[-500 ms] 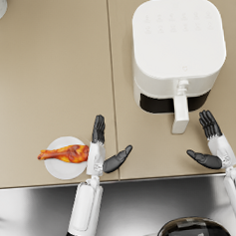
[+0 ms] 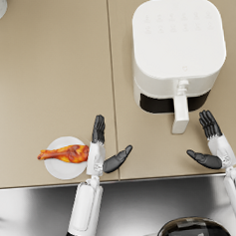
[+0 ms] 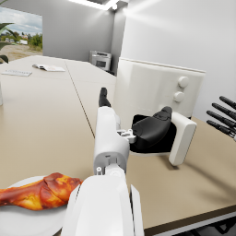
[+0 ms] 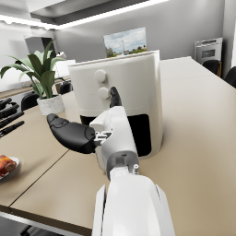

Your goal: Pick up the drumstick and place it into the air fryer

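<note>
The drumstick point(image 2: 64, 153) lies lengthwise just outside the empty, spread left hand point(image 2: 100, 152); the right hand point(image 2: 212, 146), also empty, is far off.

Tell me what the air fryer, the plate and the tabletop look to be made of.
Air fryer: looks like matte white plastic, with smooth rounded corners and only soft highlights. Plate: plain white, probably glazed ceramic, though the render leaves plastic open. Tabletop: flat, uniform beige with a seam, likely laminate or painted board; no grain visible.
</note>
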